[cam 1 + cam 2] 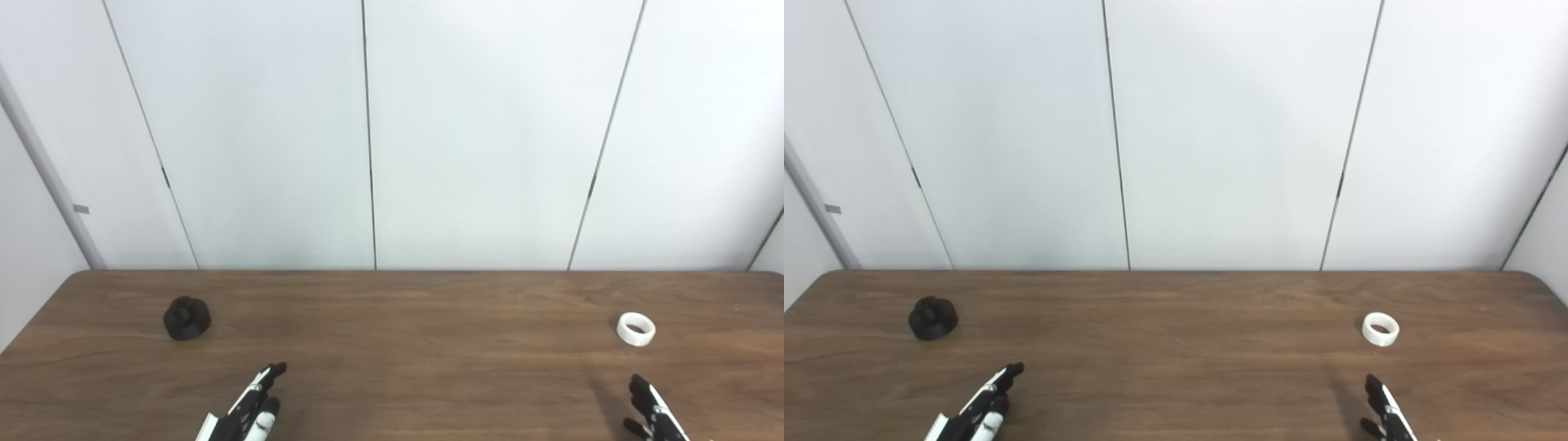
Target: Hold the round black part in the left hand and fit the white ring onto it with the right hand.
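Note:
The round black part (186,318) sits on the brown table (392,343) at the far left. The white ring (636,328) lies on the table at the far right. My left hand (251,407) comes in at the bottom left of centre, fingers stretched out and apart, empty, to the right of and nearer than the black part. My right hand (652,413) shows only its fingers at the bottom right, apart and empty, just in front of the ring. Both hands are clear of the objects.
White wall panels (367,135) stand right behind the table's far edge. The table's left edge runs close to the black part, and its right corner shows in the right eye view (1540,282).

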Robot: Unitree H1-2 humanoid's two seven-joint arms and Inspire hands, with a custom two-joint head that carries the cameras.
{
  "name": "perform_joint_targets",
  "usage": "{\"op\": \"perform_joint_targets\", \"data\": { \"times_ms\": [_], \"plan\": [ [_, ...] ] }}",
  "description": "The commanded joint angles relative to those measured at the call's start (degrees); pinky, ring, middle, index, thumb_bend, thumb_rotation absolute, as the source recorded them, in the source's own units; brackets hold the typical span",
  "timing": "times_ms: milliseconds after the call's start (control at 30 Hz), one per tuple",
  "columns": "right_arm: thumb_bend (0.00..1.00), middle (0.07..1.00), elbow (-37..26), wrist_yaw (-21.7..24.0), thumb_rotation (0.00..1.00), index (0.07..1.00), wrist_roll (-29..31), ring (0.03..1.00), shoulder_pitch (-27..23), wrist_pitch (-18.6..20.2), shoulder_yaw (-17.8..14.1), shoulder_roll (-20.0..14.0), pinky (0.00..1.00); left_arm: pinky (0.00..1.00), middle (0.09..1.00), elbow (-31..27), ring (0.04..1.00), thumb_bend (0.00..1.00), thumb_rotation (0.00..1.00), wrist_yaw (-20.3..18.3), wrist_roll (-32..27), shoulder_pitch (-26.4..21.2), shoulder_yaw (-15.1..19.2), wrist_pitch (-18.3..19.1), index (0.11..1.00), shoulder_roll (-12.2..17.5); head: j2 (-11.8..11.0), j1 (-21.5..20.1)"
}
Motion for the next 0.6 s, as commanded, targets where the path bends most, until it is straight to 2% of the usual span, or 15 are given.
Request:
{"op": "perform_joint_targets", "data": {
  "times_ms": [0,233,367,467,567],
  "plan": [
    [0.45,1.0,-0.75,-0.14,0.59,1.0,0.18,1.0,0.2,0.07,-0.48,-0.27,0.92,1.0,1.0,-0.98,1.0,0.35,0.75,0.29,0.0,-0.71,0.06,-2.44,0.934,0.54,0.2,0.14],
    [0.45,1.0,-1.01,-0.22,0.6,1.0,-0.14,1.0,0.26,-0.17,-0.58,-0.44,0.91,1.0,1.0,-1.48,1.0,0.3,0.73,0.26,0.02,-0.59,-0.11,-2.31,0.934,0.44,0.81,0.19],
    [0.46,1.0,-1.48,-0.01,0.61,1.0,0.33,1.0,0.32,0.36,-0.68,-0.5,0.92,1.0,1.0,-1.86,1.0,0.34,0.74,0.34,0.15,-0.58,-0.17,-1.9,0.937,0.42,1.5,0.36],
    [0.47,1.0,-1.73,0.05,0.61,1.0,0.32,1.0,0.33,0.7,-0.83,-0.76,0.93,1.0,1.0,-2.09,1.0,0.36,0.75,0.41,0.29,-0.61,-0.25,-1.72,0.938,0.36,2.53,0.92],
    [0.48,1.0,-2.32,0.2,0.63,1.0,0.6,1.0,0.5,0.96,-1.23,-1.19,0.92,1.0,1.0,-3.05,1.0,0.37,0.74,0.39,0.13,-0.5,-0.38,-0.88,0.943,0.18,4.64,2.71]
  ]
}}
